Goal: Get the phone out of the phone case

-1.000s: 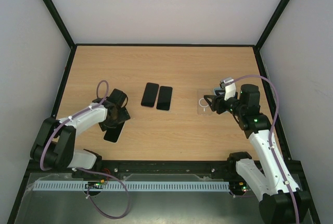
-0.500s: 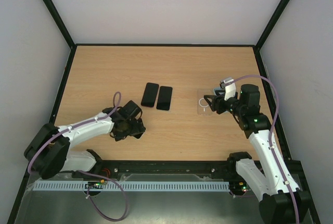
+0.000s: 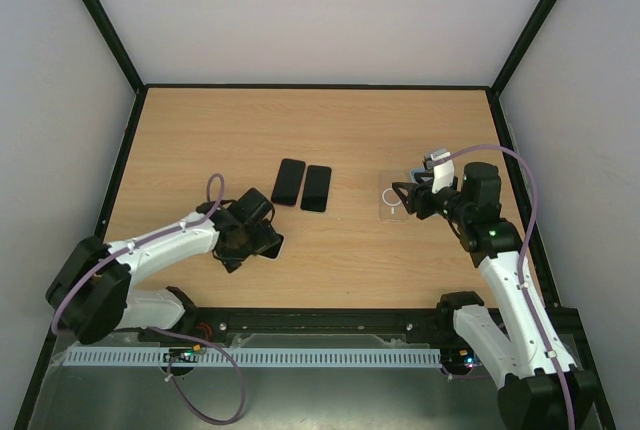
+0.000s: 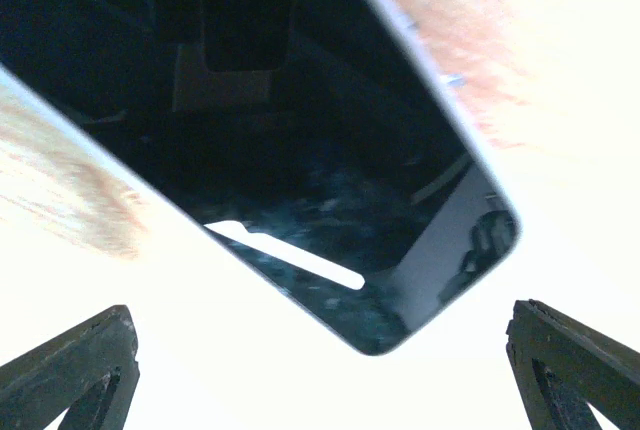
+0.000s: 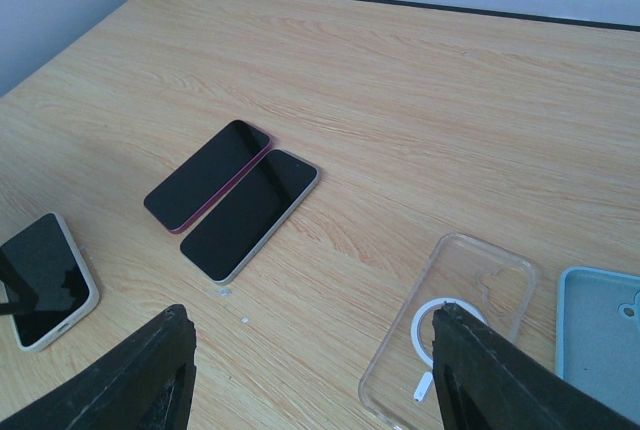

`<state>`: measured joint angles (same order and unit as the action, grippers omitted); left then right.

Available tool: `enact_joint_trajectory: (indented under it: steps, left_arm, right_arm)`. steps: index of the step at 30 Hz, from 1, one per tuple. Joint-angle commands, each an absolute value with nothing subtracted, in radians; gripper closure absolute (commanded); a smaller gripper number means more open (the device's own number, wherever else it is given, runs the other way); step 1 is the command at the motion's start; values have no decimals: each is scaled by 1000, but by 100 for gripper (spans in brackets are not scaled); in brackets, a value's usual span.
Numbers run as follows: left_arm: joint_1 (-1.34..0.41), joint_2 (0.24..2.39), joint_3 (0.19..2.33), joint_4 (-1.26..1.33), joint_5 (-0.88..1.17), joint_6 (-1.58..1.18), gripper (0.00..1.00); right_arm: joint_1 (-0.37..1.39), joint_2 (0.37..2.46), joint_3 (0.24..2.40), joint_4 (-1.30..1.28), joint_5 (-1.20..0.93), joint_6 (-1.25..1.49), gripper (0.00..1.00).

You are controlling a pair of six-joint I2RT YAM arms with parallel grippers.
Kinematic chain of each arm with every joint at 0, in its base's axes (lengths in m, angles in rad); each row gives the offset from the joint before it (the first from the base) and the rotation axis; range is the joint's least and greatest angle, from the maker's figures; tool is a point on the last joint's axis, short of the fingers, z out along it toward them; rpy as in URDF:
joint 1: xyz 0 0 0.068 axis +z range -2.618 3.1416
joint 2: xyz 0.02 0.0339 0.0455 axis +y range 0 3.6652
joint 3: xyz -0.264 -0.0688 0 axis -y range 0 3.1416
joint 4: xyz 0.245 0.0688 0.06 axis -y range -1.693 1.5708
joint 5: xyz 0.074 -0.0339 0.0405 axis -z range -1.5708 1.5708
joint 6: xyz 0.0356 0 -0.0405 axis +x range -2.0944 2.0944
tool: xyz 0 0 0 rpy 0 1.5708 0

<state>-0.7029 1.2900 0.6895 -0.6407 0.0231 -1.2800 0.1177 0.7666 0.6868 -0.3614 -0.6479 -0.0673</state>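
Note:
A phone in a pale case (image 4: 250, 120) lies screen up on the table, filling the top of the left wrist view. It also shows at the left edge of the right wrist view (image 5: 45, 275). My left gripper (image 4: 320, 355) hovers over it, jaws wide open and holding nothing. In the top view the left gripper (image 3: 252, 234) covers most of that phone. My right gripper (image 5: 310, 350) is open and empty, held above the table over an empty clear case (image 5: 450, 335); the top view shows this gripper (image 3: 408, 199) at the right.
Two more phones lie side by side mid-table, one with a magenta rim (image 3: 288, 181) and one with a pale rim (image 3: 316, 188). The clear case (image 3: 392, 202) and a light blue case (image 5: 600, 335) lie at the right. Black rails edge the table.
My left arm swung to the right and nearer over the table, and is still moving. The phone that lay by its near side now sits further right, under it. The right arm has not moved.

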Motion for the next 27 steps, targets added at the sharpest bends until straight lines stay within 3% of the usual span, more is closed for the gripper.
enact_joint_trajectory:
  steps: [1, 16, 27]
  left_arm:
    - [-705, 1279, 748, -612, -3, -1397, 1]
    - [-669, 1446, 869, -760, 12, -1607, 1]
    - [-582, 1532, 873, -739, 80, -1577, 1]
  right_arm:
    - [119, 753, 693, -360, -650, -72, 39]
    - [120, 730, 689, -360, -647, -71, 39]
    - [119, 721, 687, -360, -647, -71, 35]
